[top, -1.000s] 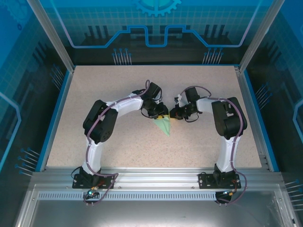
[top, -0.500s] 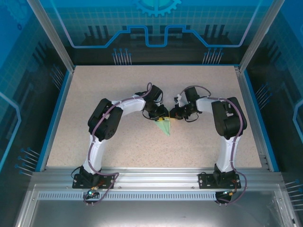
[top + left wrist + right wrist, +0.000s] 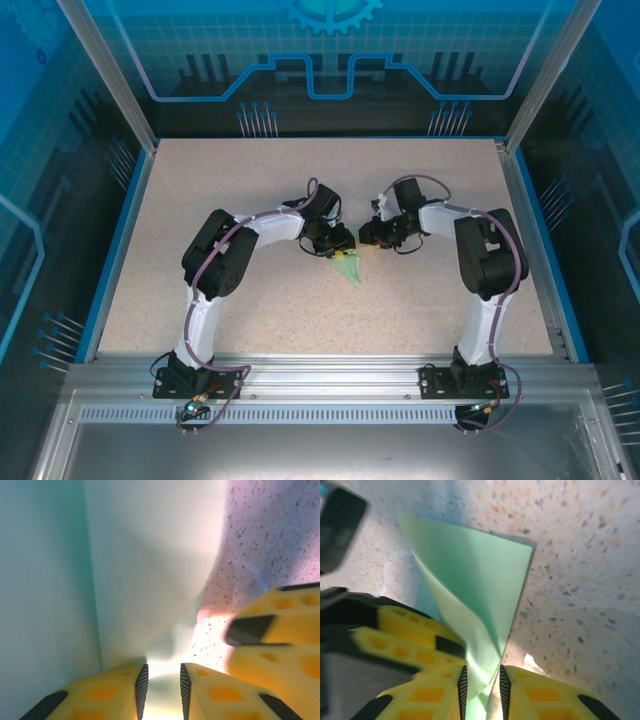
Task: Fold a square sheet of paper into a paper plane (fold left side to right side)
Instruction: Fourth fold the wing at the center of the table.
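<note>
Both left hand (image 3: 161,674) and right hand (image 3: 481,676) straddle paper plane (image 3: 475,580), seemingly unclamped.

The left white-and-black arm (image 3: 215,262) rises from its base at the near edge, its elbow bent out to the left and its forearm reaching right toward the middle. The right white-and-black arm (image 3: 487,262) mirrors it, reaching left. Both wrists tip downward, and the two tips sit just beside each other. The left yellow two-finger gripper (image 3: 161,675) has its jaws a narrow slit apart. The right yellow two-finger gripper (image 3: 481,677) is parted likewise, its black pads (image 3: 462,677) facing each other.
</note>
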You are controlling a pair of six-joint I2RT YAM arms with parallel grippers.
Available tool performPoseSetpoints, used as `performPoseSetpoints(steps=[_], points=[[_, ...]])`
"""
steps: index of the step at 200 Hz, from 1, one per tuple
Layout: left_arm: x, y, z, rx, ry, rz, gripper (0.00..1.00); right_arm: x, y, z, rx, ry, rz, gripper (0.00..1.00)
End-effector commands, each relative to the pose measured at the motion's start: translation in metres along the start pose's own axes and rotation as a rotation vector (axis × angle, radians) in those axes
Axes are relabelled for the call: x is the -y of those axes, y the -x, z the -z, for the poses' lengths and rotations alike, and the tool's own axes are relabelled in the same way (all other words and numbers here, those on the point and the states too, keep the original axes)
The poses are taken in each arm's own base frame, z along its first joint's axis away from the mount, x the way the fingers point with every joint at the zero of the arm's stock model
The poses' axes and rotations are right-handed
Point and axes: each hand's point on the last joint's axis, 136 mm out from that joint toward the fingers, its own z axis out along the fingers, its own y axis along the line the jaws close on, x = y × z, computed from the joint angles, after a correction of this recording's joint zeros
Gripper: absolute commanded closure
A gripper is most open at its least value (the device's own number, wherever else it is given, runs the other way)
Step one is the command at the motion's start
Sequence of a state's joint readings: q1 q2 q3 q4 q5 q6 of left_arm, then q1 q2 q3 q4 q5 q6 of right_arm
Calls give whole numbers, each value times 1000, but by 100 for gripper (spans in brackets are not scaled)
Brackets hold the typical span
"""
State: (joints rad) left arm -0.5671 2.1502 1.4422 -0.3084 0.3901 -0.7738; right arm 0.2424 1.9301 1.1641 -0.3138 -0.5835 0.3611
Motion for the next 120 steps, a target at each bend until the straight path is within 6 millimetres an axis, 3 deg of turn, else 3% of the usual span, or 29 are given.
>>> performPoseSetpoints(steps=[1, 21, 50, 58, 80, 120], points=[[-39, -28, -15, -74, 121, 71, 71, -20, 3, 40, 65, -3, 35, 73], [-39, -28, -15, -72, 122, 71, 71, -40, -26, 49, 52, 70, 34, 77], [-41, -29, -14, -74, 131, 70, 71, -68, -77, 34, -39, 180, 65, 79], [-41, -29, -13, -73, 132, 69, 71, -68, -93, 26, -69, 181, 63, 79], [-40, -28, -12, -68, 131, 68, 71, -74, -107, 12, -94, 146, 117, 79], [-40, -28, -12, -67, 134, 70, 71, -68, -107, -10, -131, 101, 122, 79]])
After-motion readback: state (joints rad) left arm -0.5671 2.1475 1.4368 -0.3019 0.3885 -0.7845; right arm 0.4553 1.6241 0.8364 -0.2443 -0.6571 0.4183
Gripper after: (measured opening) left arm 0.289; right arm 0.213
